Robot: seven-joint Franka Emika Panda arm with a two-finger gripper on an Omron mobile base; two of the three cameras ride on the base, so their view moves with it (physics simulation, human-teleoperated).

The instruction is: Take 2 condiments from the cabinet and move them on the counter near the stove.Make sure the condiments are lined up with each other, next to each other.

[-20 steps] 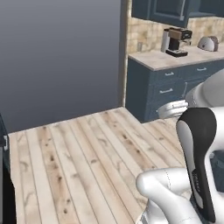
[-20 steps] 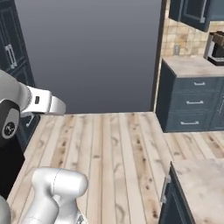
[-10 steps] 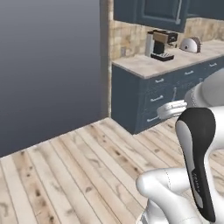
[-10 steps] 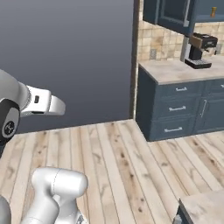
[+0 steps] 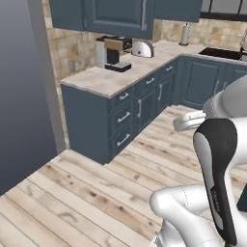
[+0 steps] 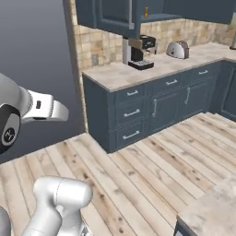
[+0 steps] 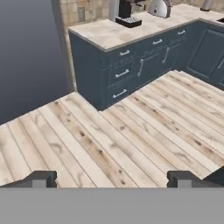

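While gripper sits wide open and empty at frame bottom, counter with coffee machine fills upper centre; floor below.

coffee machine: one
toaster: one
paper towel roll: one
worktop: one long run
drawers in end unit: three

A coffee machine stands on the tabletop with a toaster to its right. Drawers sit below, wall cabinets above, and the plank floor lies nearer.
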